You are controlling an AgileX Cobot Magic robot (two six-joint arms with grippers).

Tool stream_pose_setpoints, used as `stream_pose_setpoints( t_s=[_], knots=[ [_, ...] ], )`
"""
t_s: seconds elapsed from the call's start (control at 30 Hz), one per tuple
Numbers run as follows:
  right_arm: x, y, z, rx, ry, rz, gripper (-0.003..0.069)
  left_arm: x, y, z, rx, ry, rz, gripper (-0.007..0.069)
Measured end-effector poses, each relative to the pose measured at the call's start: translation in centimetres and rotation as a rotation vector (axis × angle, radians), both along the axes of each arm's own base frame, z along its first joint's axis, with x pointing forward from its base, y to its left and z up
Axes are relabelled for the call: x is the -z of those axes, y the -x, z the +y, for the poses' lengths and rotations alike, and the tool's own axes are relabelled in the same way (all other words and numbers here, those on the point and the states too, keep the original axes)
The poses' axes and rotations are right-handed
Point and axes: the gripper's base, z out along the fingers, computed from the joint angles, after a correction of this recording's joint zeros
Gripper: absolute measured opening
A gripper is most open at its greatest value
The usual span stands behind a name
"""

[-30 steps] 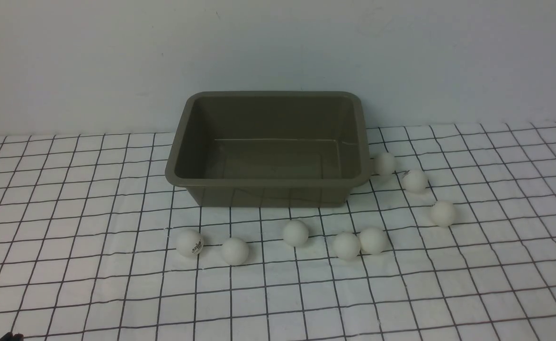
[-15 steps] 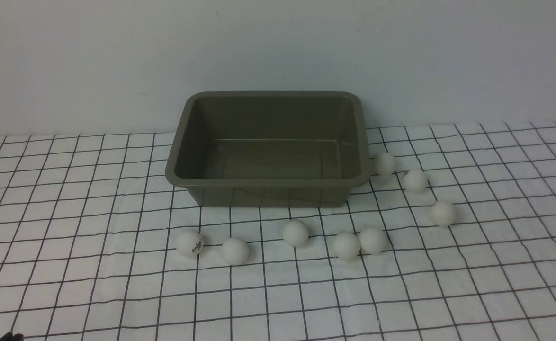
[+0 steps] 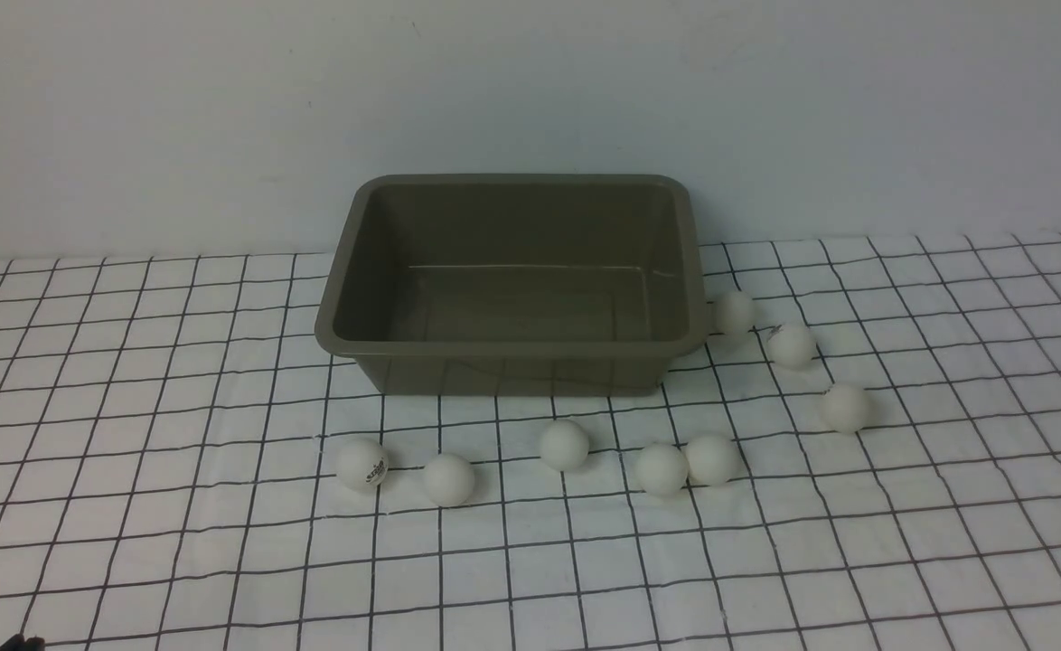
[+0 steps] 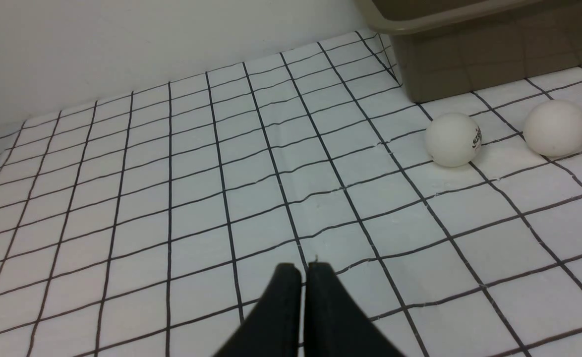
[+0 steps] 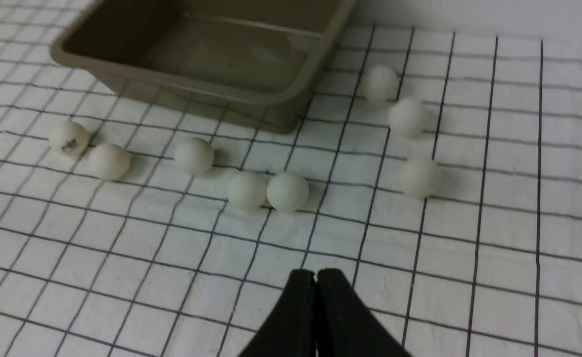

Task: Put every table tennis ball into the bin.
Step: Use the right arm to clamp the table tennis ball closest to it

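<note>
A: Where is the bin placed?
B: The bin (image 3: 512, 351) is set upright on the checked cloth (image 3: 133, 407), close to the pale wall (image 3: 530, 81).
A: And where are the table tennis balls (image 5: 194, 156) found?
B: Eight are counted, all lying on the cloth outside the bin. Five are strung along in front of its near wall: the logo ball (image 3: 361, 464) at the left end, a plain ball (image 3: 448, 479) just beside it, a lone ball (image 3: 564, 445) near the middle, then a left twin (image 3: 661, 469) and a right twin (image 3: 711, 458), seen touching or nearly so. Three more are ranged off the bin's right side: the far ball (image 3: 734, 312) just beside the rim, the next ball (image 3: 791, 345) near it, and the outer ball (image 3: 845, 407) further right.
A: How are the grippers held?
B: The left gripper (image 4: 304, 267) is seen with its black fingers pressed together over bare cloth, well apart from the logo ball. The right gripper (image 5: 316, 272) is likewise pressed together, nothing pinched, over the cloth on the near side of the twins.
</note>
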Motion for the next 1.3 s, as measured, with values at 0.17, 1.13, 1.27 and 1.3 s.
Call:
stream_pose_setpoints(
  t_s=[0.17,1.13,1.27,1.3],
  knots=[
    [2.4,-3.6,0.2,-0.033,0.012,0.162,-0.0013,0.0,0.0,0.0,0.0,0.0,0.0,-0.0004],
    [6.1,-12.3,6.0,0.021,0.419,0.232,-0.001,0.0,0.0,0.0,0.0,0.0,0.0,-0.0004],
    [5.6,-12.7,6.2,0.023,0.396,0.194,-0.0004,0.0,0.0,0.0,0.0,0.0,0.0,-0.0004],
    [5.6,-12.8,6.3,0.023,0.392,0.191,0.0001,0.0,0.0,0.0,0.0,0.0,0.0,-0.0004]
  ],
)
